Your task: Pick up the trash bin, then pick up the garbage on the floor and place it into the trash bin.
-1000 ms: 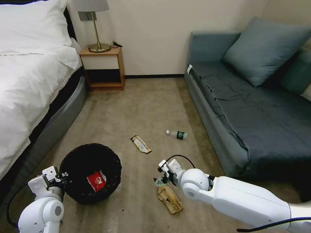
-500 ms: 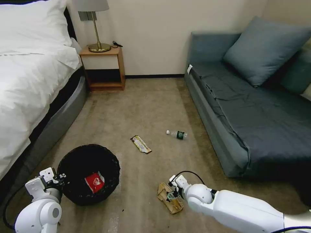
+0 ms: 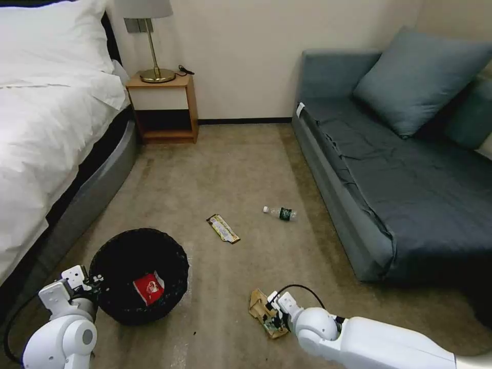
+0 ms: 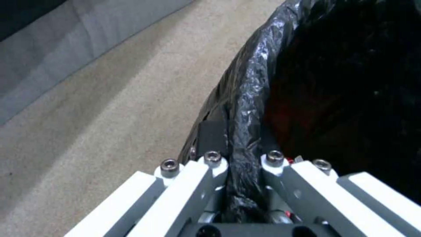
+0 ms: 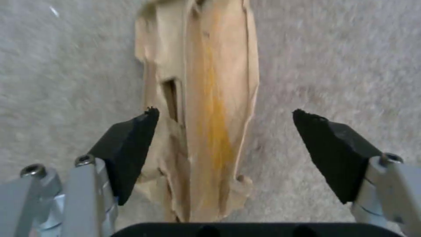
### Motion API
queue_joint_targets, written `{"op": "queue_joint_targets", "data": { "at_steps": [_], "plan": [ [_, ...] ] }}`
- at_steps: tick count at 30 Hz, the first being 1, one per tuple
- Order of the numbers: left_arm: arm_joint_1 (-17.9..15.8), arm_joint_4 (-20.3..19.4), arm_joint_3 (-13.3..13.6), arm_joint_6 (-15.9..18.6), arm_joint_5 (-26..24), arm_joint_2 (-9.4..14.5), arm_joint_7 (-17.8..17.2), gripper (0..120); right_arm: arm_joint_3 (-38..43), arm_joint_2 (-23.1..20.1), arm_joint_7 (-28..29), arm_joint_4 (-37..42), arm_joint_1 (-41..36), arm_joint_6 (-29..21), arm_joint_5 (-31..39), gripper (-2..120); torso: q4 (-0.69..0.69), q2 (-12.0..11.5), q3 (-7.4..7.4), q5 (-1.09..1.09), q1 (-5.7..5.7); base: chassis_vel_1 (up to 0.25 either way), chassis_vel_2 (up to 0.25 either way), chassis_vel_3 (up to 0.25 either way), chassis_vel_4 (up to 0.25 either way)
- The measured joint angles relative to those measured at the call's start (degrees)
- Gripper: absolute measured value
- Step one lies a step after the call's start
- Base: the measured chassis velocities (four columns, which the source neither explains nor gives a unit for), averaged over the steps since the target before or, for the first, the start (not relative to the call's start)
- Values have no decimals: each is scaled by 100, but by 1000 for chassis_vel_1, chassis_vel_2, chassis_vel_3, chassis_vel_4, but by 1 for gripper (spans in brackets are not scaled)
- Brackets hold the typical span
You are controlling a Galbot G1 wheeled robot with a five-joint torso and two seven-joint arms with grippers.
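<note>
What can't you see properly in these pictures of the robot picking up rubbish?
- Head view: the right gripper covers part of the tan paper bag.
- Left wrist view: the trash bin inside is too dark.
- Head view: the bottle label is too small to read.
- Head view: the red wrapper print is too small.

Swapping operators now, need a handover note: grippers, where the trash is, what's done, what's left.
Left gripper: shut on the trash bin rim, by the bed.
Right gripper: open, fingers straddling the tan paper bag on the carpet, not closed.
Done: red wrapper in the bin.
Left: paper bag, brown-yellow wrapper, bottle near the sofa.
</note>
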Motion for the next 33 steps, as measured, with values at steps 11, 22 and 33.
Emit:
{"op": "queue_joint_targets", "data": {
  "at_steps": [11, 22, 33],
  "plan": [
    [3, 31, -21, -24, 0, -5, 1, 2, -54, 106, -87, -360, -3, 329, -197, 45, 1, 0, 0, 0, 0, 0, 0, 0, 0],
    [-34, 65, 10, -31, 21, -20, 1, 2, -16, 55, -96, -338, -10, 538, -264, 7, 0, 0, 0, 0, 0, 0, 0, 0, 0],
    [-63, 77, 36, -35, 24, -1, -3, 2, 276, -98, 59, 366, 202, 815, -160, 0, 0, 0, 0, 0, 0, 0, 0, 0, 0]
  ]
}}
